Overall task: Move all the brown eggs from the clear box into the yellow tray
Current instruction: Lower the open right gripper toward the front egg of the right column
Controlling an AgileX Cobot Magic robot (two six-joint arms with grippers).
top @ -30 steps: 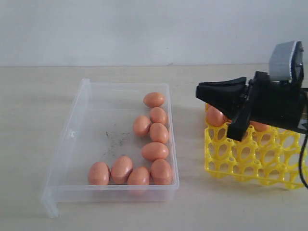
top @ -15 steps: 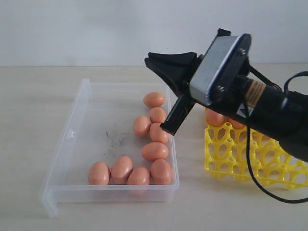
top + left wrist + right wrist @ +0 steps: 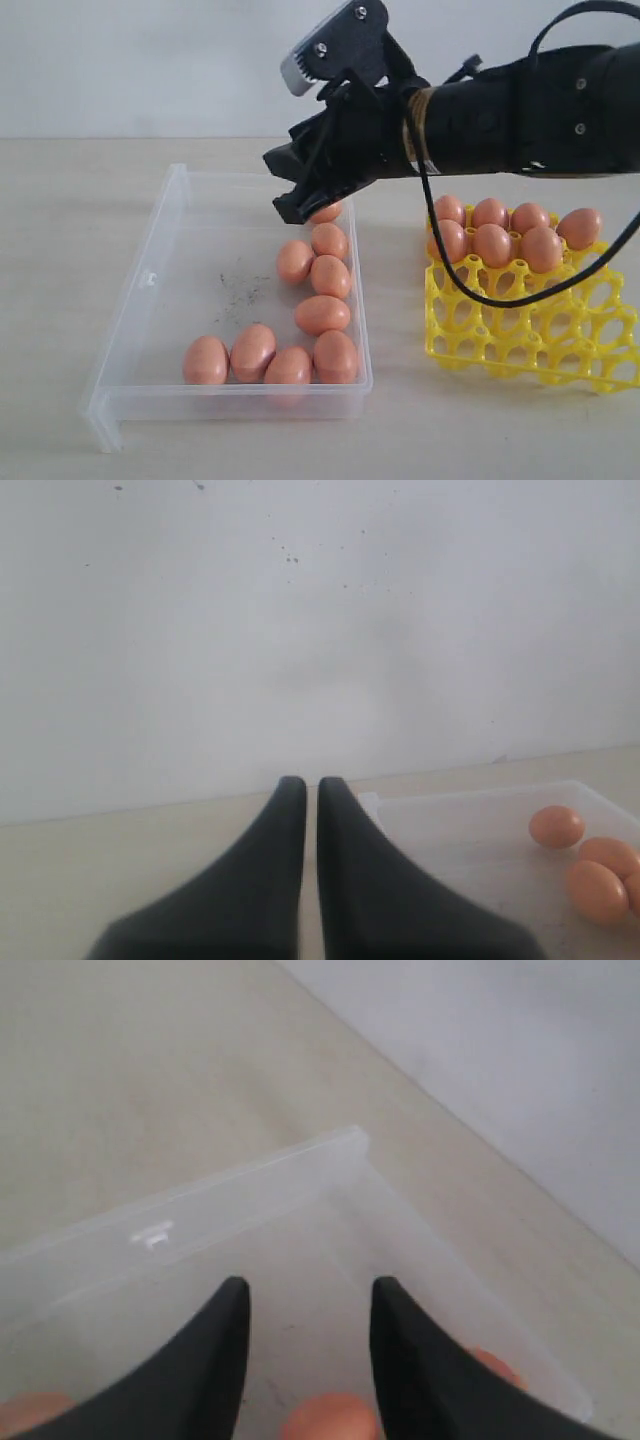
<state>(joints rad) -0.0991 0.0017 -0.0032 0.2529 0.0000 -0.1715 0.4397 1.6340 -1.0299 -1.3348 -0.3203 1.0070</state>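
**Right claw open and empty above the far end of the box**

Your left gripper is out of the exterior view. Its own camera shows the fingers pressed nearly together with nothing between them.

On the left of the table lies the clear box, and nine of the brown eggs rest loose on its floor. Four sit in a row along the near wall and the rest run up the right wall towards the far end.

Your right gripper hangs over that far end, well above the farthest egg. Its jaws stand moderately apart and hold nothing.

To the right, well apart from the box, stands the yellow tray. Seven eggs fill its far cups and the near cups are empty.

Judge the eggs as light, smooth and rounded, so likely to slip or roll, and possibly brittle. Take one across its short middle, with a pad on each side, and close gently. Neighbours touch in places, so come straight down to avoid nudging them
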